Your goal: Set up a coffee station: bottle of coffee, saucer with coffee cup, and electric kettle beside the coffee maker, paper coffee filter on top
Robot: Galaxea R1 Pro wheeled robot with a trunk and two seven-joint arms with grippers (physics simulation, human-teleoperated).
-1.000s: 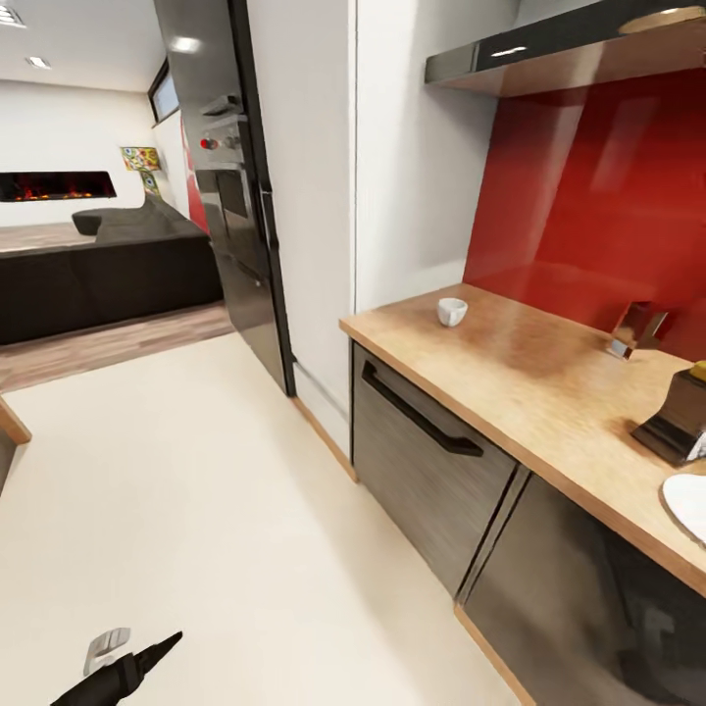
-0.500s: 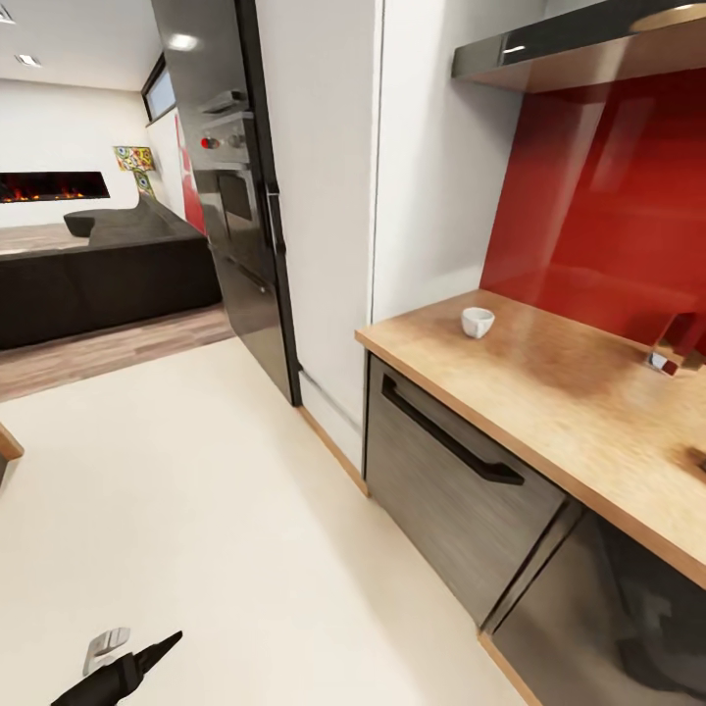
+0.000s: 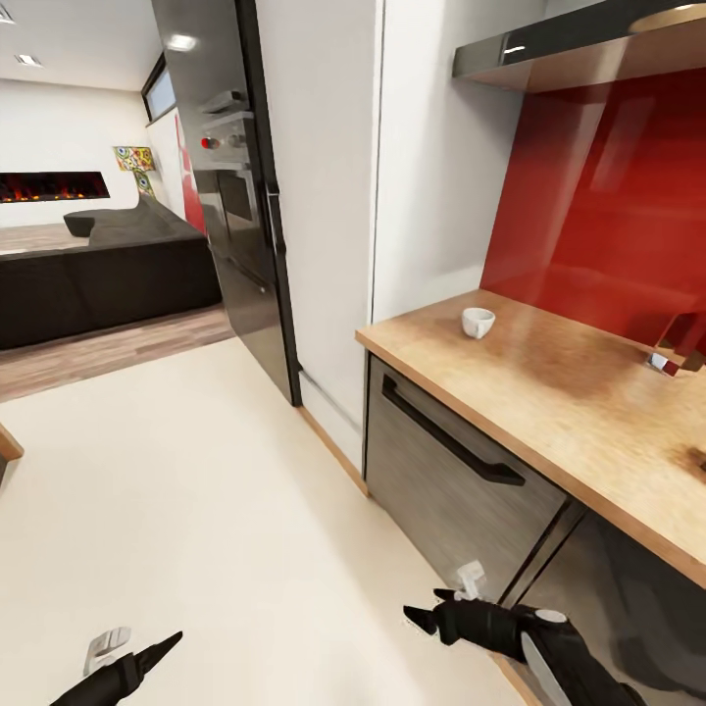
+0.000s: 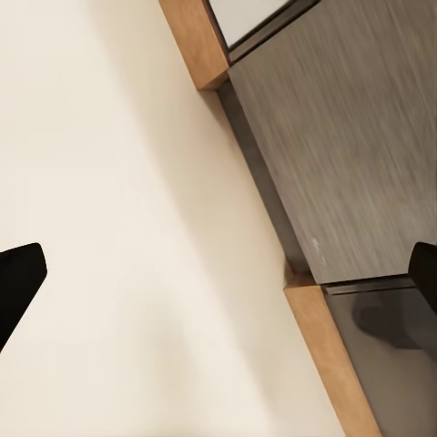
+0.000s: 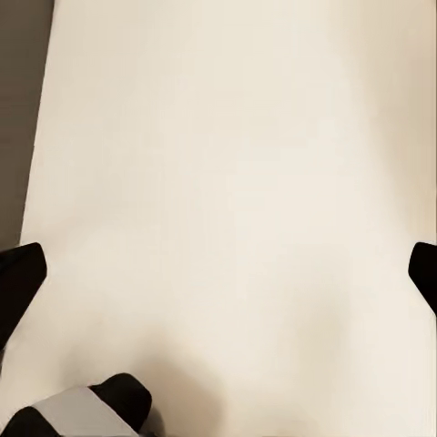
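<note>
A small white coffee cup stands upright near the left end of the wooden countertop. A shiny chrome and red object shows at the counter's right edge; I cannot tell what it is. My right gripper hangs low over the floor in front of the base cabinets, open and empty; its dark fingers stand wide apart over cream floor. My left gripper sits low at the bottom left, also open, with its fingers spread beside a cabinet base.
Grey base cabinets with a black handle run under the counter. A red backsplash and a dark hood are above it. A tall black oven column stands left of the white wall panel. Cream floor stretches toward a dark sofa.
The camera moved forward at first, pushing the counter's right-hand items out of the picture, then held still. My right arm has risen into the head view at the bottom right.
</note>
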